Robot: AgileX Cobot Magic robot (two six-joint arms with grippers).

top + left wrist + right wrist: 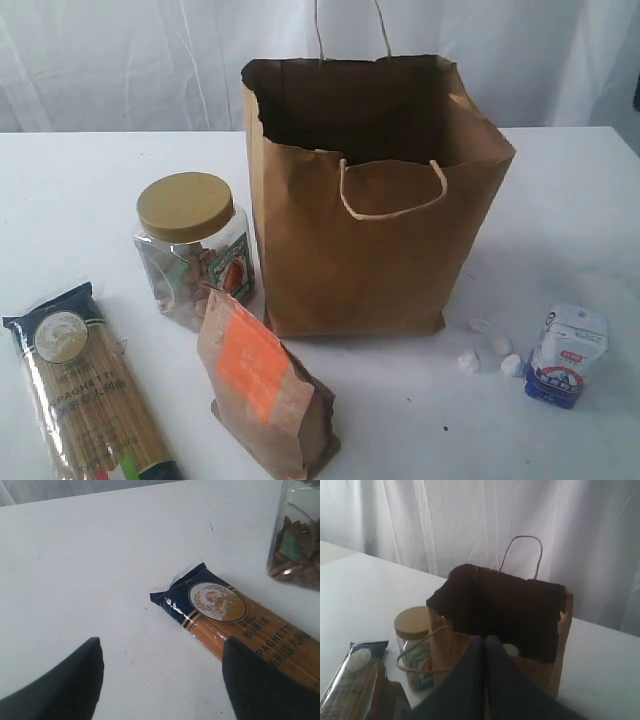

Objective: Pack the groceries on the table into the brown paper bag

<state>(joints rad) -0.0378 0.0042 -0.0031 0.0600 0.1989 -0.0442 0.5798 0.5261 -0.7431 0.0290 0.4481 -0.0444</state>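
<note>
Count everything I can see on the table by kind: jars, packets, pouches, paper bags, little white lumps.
Jars: 1, tan-lidded clear jar
Packets: 2, spaghetti packet, small white-blue packet
Pouches: 1, orange-labelled brown pouch
Paper bags: 1, brown paper bag
White lumps: 4
Total: 9

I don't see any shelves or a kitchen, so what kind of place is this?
Probably a lab or test room, not a shop: a plain white table, a white curtain hung behind it, and a few groceries set beside a brown paper bag.
</note>
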